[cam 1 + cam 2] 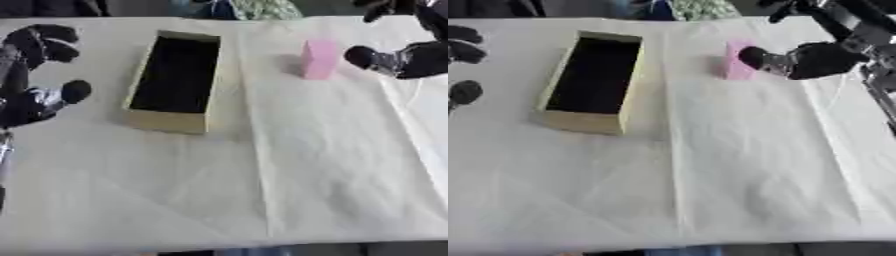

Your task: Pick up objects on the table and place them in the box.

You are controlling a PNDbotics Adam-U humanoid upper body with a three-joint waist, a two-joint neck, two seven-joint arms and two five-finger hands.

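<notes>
I'm on the approach w/ right hand (398,59) — fingers' state I can't tell — well above pink block's height; next: grasp, carry to box (171,121).

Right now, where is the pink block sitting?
The pink block stands upright on the table, toward the far right, to the right of the open box, with the right hand raised well above its height.

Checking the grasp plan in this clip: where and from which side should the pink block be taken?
The pink block stands upright on the table, apart from the box. Probably best gripped across its upper half, thumb and fingers on opposite upright faces, coming from its right, where the right hand already is.
</notes>
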